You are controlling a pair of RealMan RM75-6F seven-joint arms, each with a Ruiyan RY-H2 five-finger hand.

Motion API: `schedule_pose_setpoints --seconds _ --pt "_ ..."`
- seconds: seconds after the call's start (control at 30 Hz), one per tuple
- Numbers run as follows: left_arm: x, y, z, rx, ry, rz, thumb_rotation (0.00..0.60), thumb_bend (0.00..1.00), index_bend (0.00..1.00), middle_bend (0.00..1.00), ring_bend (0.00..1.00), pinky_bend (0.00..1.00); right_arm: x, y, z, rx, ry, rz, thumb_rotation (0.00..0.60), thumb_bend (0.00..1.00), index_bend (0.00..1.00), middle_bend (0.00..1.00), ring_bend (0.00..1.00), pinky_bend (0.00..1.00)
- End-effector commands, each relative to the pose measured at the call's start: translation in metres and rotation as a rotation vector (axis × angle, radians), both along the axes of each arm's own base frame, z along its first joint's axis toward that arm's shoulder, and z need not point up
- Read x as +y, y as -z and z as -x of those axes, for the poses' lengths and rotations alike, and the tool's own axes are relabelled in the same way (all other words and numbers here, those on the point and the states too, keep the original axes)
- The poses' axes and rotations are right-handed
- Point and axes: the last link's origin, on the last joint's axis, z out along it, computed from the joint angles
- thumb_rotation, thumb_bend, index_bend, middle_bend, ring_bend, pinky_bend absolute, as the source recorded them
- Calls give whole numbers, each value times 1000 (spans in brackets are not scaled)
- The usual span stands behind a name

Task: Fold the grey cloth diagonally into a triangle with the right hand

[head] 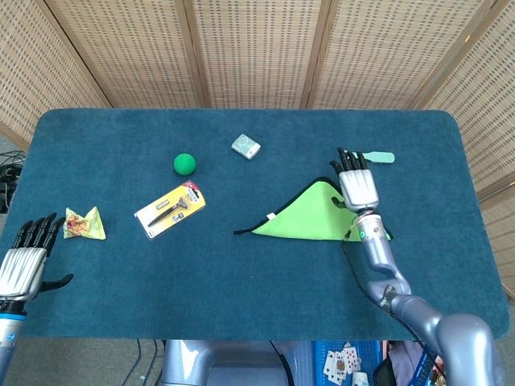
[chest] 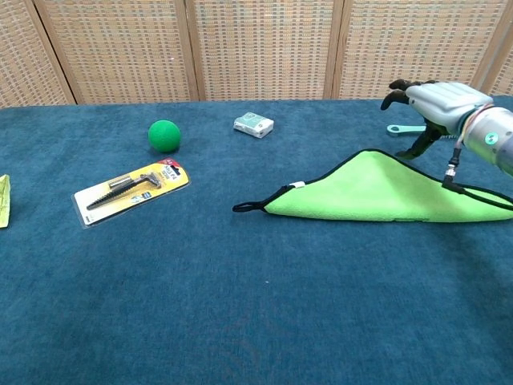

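Bare blue table [head: 265, 273] in front; teal tool [head: 378, 157] just beyond robot hand [head: 357, 186].

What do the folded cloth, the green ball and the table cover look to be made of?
Cloth: soft, matte woven or microfibre fabric, bright green face, dark stitched edging with a hanging loop; it lies limp in a triangle. Green ball: matte, faintly rough surface, probably foam or rubber; not certain. Table cover: dark teal felt or short-pile carpet, judging by its fuzzy, non-reflective texture.

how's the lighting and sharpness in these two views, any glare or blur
Head view: even, soft light, no glare, everything sharp, only a faint shadow under the right robot hand. Chest view: equally even light, the cloth crisp, the same hand slightly soft and the arm cut by the frame edge.
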Motion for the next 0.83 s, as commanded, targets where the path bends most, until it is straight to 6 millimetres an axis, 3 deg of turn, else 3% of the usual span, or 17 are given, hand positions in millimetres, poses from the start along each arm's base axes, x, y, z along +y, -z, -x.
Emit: schedule_pose_setpoints --seconds 0.03,0.43,0.53,0.83 --pt "-1 1 -1 -3 8 6 600 111 0 0 0 0 83 -50 38 24 -1 17 600 211 174 0 0 0" --pt "-5 2 -5 -19 42 10 600 110 0 0 0 0 200 -98 79 -8 57 56 600 157 170 0 0 0" --pt "-6 1 -3 -23 36 6 600 111 0 0 0 0 219 -108 87 20 55 82 600 149 131 0 0 0" --pt "-10 1 -6 -20 52 0 600 111 0 0 0 0 244 -125 103 49 89 109 600 129 78 0 0 0"
